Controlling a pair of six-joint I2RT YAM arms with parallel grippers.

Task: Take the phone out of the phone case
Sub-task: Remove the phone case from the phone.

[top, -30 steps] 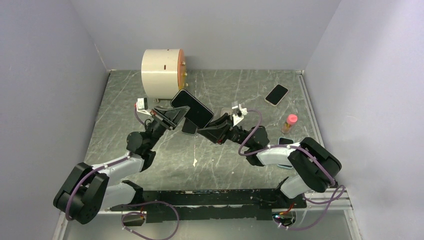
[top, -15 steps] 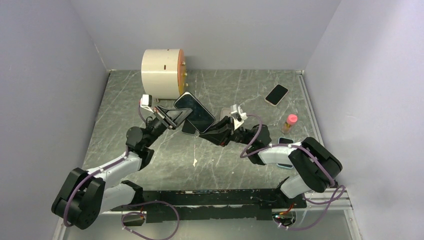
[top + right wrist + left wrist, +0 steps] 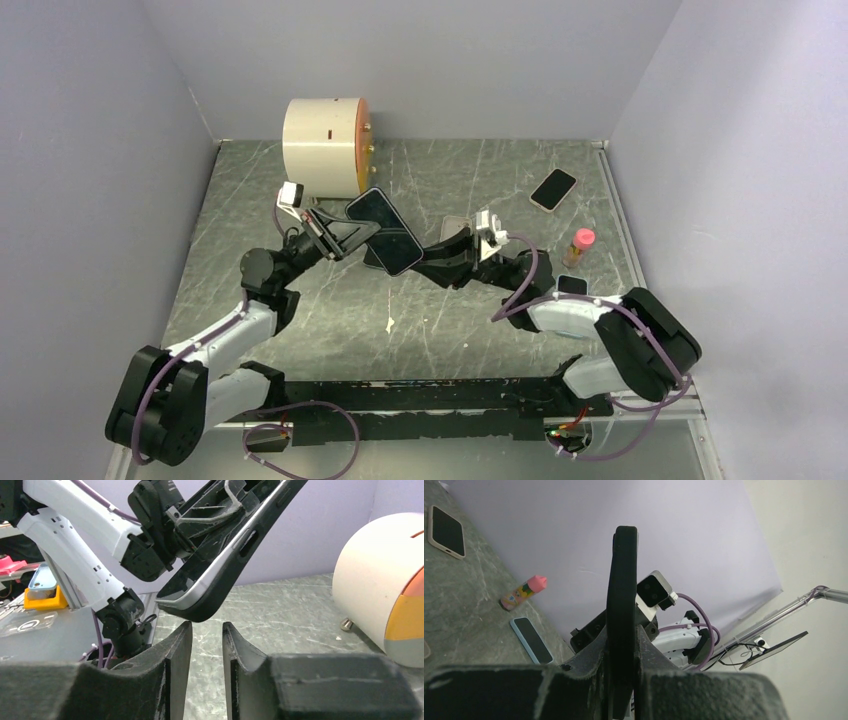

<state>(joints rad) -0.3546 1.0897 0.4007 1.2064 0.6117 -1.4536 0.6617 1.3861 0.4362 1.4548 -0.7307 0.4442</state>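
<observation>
**Surface** (image 3: 450, 330): hard, marbled grey, well below the work. We judge this the biggest hazard, since anything let go drops onto it.

**White drum** (image 3: 318, 148): stands at the far left, close behind the left arm. We think a wide swing while prying could knock it.

**Left hand** (image 3: 358, 236): pressed together on the phone case (image 3: 210, 600). It pinches the case by one edge and holds it raised and tilted above the middle of the surface. The phone (image 3: 384, 230) sits in the case, screen toward the top camera. With a one-edge grip on a long lever, we expect a push from below could twist the case in the pads or slide it out.

**Right hand** (image 3: 206, 626): fingers slightly spread with nothing between them. It sits just under the case's lowest corner, not touching as far as we can tell. Risks as we judge them:
- It closes on case and phone together, which would only clamp the phone in.
- It catches the case lip alone and peels too sharply, so the phone springs free with neither hand on it.
- It closes short of the corner and misses.

**Smaller things:** a spare phone (image 3: 553, 188) and a pink-capped bottle (image 3: 578, 245) sit well apart on the right. The right forearm runs near the bottle, and a sideways tug could tip it.
</observation>
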